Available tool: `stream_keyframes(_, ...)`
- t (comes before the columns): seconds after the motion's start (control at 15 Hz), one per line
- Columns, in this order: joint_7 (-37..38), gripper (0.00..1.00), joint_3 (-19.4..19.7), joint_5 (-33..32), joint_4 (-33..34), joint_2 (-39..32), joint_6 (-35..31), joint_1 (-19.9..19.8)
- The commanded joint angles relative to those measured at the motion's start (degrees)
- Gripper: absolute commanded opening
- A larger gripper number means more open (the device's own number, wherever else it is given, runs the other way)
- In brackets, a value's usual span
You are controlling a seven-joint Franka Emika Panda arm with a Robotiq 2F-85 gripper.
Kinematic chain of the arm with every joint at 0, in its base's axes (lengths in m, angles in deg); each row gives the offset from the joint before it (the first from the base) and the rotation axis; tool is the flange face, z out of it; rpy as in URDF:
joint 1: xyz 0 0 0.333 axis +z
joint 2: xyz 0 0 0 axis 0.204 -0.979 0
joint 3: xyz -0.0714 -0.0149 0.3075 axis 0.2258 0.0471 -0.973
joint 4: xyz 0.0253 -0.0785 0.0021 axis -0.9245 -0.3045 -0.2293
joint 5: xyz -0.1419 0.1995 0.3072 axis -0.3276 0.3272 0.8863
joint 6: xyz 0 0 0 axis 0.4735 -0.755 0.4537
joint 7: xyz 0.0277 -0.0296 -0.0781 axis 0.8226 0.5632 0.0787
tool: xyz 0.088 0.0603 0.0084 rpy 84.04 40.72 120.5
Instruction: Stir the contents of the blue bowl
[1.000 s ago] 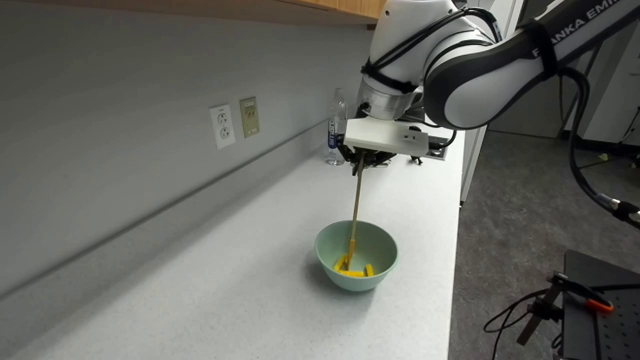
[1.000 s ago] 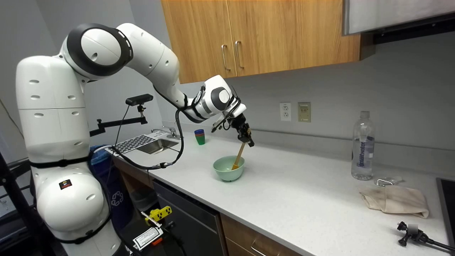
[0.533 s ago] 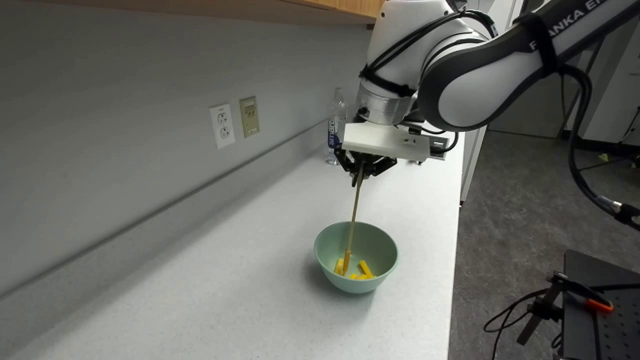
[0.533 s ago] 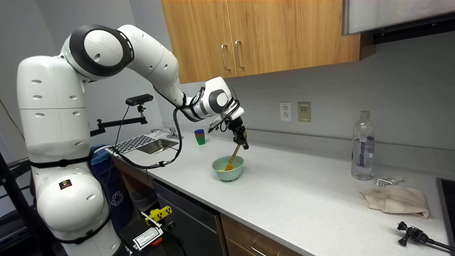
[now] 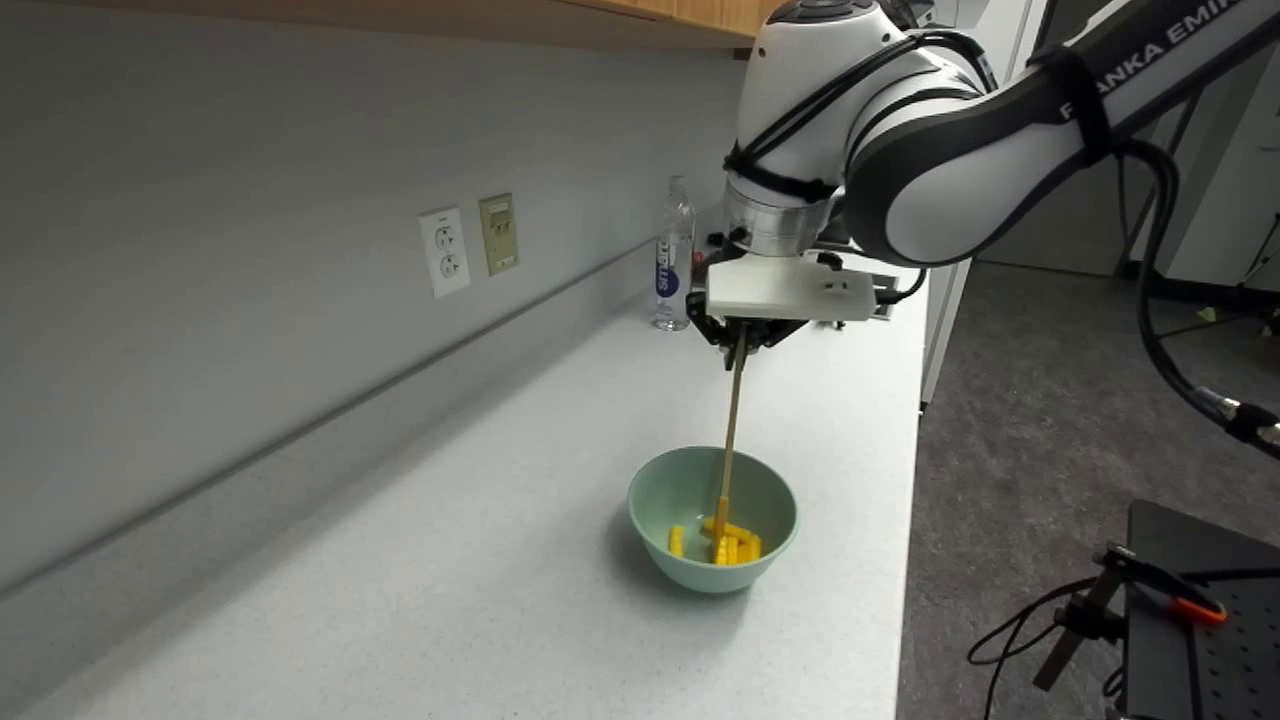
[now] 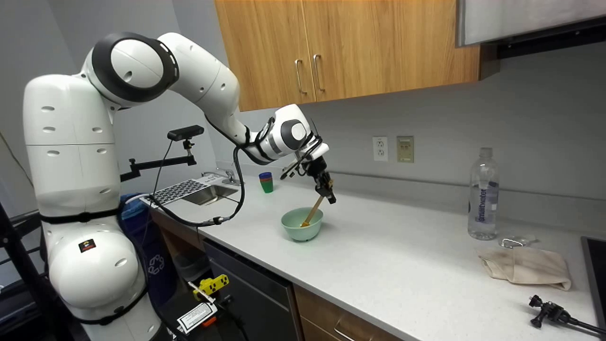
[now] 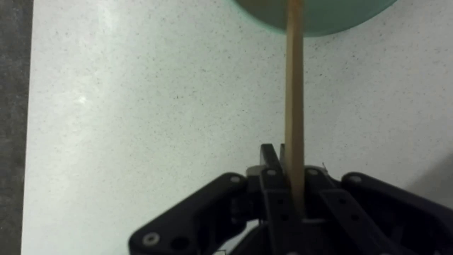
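"So, where does the blue bowl (image 5: 700,578) stand now?"

"It stands upright on the white counter (image 5: 430,560), below the gripper (image 5: 735,352)."

"And how are its contents (image 5: 742,550)?"

"They are bright yellow pieces, and they lie in the lower part of the bowl. Most of them are close together in a small heap; a single piece lies apart from this heap."

"Please tell me also what the gripper is doing."

"Its jaws are closed upon the upper part of a wooden stick (image 7: 294,88), with only the thickness of this stick between them. The stick is tilted, and it goes down into the bowl."

"Does it reach the pieces?"

"Yes, its yellow lower end appears to be among the heap. Whether it touches the bottom, I cannot tell."

"What other things are on the counter?"

"A clear water bottle (image 6: 483,199) stands upright, well apart from the bowl. Near the bottle lies a folded beige cloth (image 6: 525,267). Behind the bowl, in an exterior view, there is a stack of coloured cups (image 6: 266,183)."
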Motion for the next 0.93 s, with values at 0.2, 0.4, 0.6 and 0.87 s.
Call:
stream_keyframes(0.2,9.77,0.02,1.57,-9.64,0.88,0.38,-2.65,0.74)
stream_keyframes(0.4,13.57,0.02,1.11,-9.94,1.07,0.12,-5.19,0.37)
stream_keyframes(0.6,12.17,0.02,-0.07,-5.38,0.91,-0.24,-5.74,-0.43)
stream_keyframes(0.87,8.81,0.02,-1.27,3.02,0.62,-0.64,-5.98,-1.18)
